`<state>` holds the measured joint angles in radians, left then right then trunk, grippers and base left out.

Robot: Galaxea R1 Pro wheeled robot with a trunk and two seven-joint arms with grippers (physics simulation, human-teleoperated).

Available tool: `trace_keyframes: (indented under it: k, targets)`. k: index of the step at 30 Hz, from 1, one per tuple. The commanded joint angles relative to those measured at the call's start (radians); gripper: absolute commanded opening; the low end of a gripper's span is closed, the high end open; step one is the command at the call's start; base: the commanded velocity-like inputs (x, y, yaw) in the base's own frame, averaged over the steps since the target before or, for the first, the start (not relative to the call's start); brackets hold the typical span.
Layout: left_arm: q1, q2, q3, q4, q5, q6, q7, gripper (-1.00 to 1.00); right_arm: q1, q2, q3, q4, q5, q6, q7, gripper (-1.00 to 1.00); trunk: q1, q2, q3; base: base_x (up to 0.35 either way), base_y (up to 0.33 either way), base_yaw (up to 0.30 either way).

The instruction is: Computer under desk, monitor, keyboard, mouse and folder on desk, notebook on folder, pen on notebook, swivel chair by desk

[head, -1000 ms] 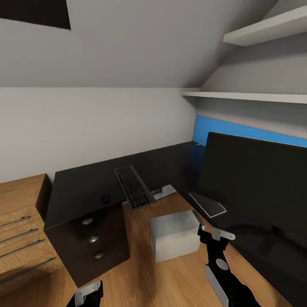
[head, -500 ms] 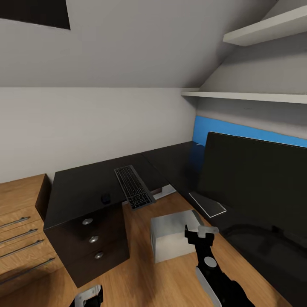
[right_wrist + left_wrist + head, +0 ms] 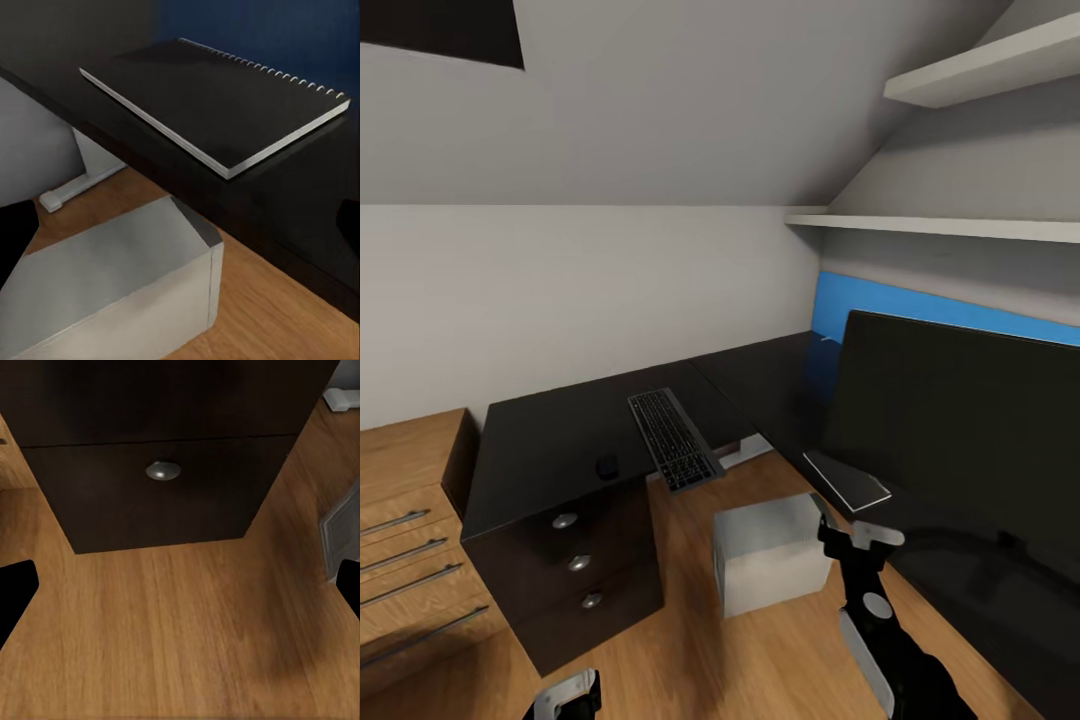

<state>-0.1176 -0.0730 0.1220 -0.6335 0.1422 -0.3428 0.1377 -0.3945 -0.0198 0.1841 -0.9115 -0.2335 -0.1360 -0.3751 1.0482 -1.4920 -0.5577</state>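
Note:
The black L-shaped desk (image 3: 550, 440) carries the grey keyboard (image 3: 673, 437) and, beside it, the small black mouse (image 3: 606, 464). On the desk's right wing stands the wide black monitor (image 3: 960, 430), with the spiral-bound notebook (image 3: 847, 479) (image 3: 217, 105) lying in front of it. The light grey computer (image 3: 770, 553) (image 3: 112, 285) stands on the wooden floor in the desk's inner corner. My right gripper (image 3: 857, 540) hovers open just right of the computer, above the notebook's desk edge. My left gripper (image 3: 565, 697) hangs open low before the drawers (image 3: 163, 471). The swivel chair, folder and pen are out of view.
A light wooden cabinet (image 3: 410, 520) with bar handles adjoins the desk on the left. White shelves (image 3: 960, 225) hang above the monitor, and a bright blue band (image 3: 920, 305) runs along the wall behind it. A white desk leg (image 3: 75, 187) stands beside the computer.
My right gripper swung left over the computer's corner half a second ago and has come back right, ending slightly higher. The left gripper sank a little.

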Motion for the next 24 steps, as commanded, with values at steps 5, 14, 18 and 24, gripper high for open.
trace_keyframes:
  k: [5,14,18,24]
  targets:
    - [-0.001,-0.001,0.002,0.001,0.006,-0.003,-0.002,1.0,-0.001,-0.006,-0.015,0.038,-0.01,-0.013,0.076,1.0,0.0,0.0,-0.001,0.212,0.0,0.0]
    - [-0.001,-0.003,0.002,-0.001,0.009,-0.004,0.003,1.0,-0.001,-0.014,-0.02,0.057,-0.002,-0.023,0.159,1.0,0.0,0.0,-0.001,0.077,0.0,0.0]
    - [-0.001,-0.004,0.0,-0.001,0.009,-0.004,0.004,1.0,-0.001,-0.018,-0.02,0.058,0.0,-0.031,0.164,1.0,0.0,0.0,-0.001,0.009,0.0,0.0]
    - [-0.001,-0.006,-0.001,-0.002,0.008,-0.003,0.006,1.0,-0.001,-0.034,-0.02,0.058,-0.001,-0.035,0.166,1.0,0.019,-0.035,-0.017,0.002,0.0,0.0]
